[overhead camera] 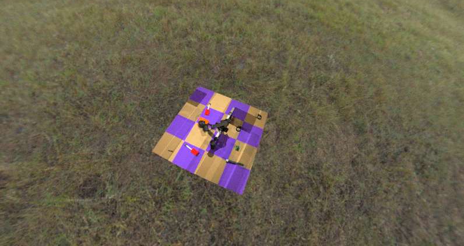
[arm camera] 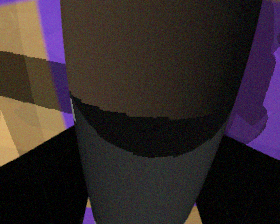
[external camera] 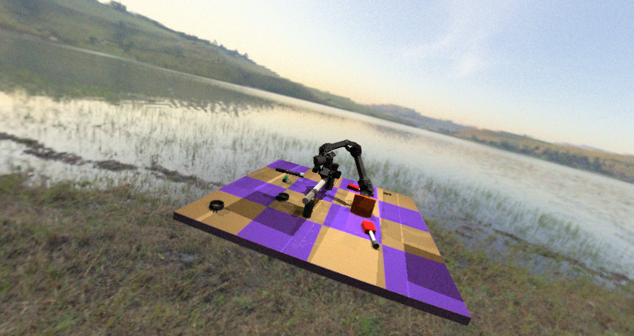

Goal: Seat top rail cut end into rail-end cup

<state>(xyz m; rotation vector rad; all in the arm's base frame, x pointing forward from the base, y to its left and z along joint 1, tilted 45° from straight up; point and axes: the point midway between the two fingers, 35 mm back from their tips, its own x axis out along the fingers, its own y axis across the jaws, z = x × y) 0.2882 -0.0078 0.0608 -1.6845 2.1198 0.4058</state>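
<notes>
Top view: arm over checkered worktop point(overhead camera: 168, 143), rail point(overhead camera: 229, 112) slanting beneath it; exterior view: hand point(external camera: 327, 173) clamped on rail point(external camera: 314, 192), low end at dark post point(external camera: 307, 209); wrist view: rail fills frame; seating unconfirmed, release left.

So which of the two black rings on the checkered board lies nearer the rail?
The black ring just beside the rail; the other ring sits out near the board's corner.
</notes>
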